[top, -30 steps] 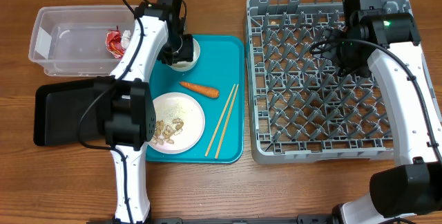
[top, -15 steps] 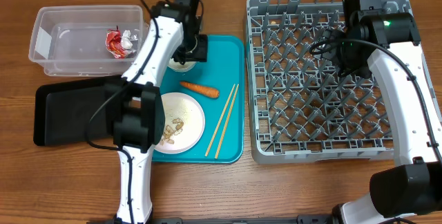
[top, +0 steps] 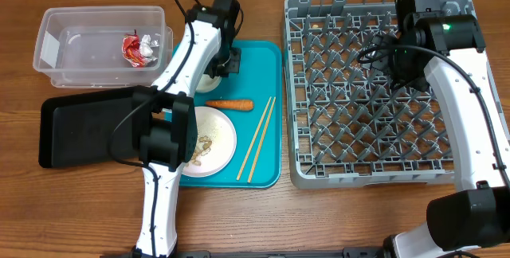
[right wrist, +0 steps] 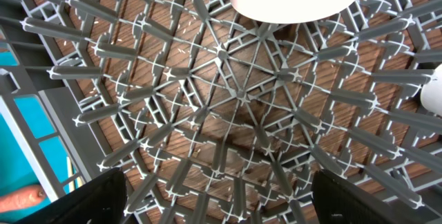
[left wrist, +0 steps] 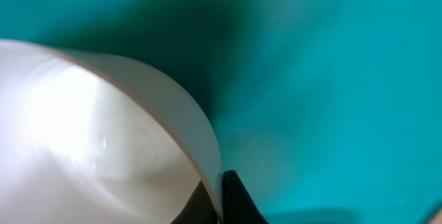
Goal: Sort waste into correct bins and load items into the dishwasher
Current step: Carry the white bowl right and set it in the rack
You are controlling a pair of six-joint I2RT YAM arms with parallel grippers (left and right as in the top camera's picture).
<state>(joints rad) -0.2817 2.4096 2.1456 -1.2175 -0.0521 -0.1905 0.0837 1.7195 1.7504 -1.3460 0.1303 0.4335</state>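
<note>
The cup (left wrist: 103, 134) stands upright at the far left corner of the teal tray (top: 267, 51), close to the rim. Its wall is pinched on the far right side by the left gripper (left wrist: 221, 203), with one finger inside and one outside. Bare teal surface lies to the cup's right.

The carrot (top: 230, 105) is laid nearly left to right, just nearer than the cup; which end is the tip cannot be told. The chopsticks (top: 256, 138) are laid side by side on a slant, far ends toward the rack (top: 374, 162) and near ends toward the tray's front edge. They lie beside the plate (top: 223, 129) of scraps (top: 203, 145). The wrapper (top: 137, 48) is in the tub (top: 56, 27).

The right gripper (right wrist: 221, 189) is held spread wide over the rack, gripping nothing. Tray and rack are parted by only a narrow strip of table (top: 335, 218).
</note>
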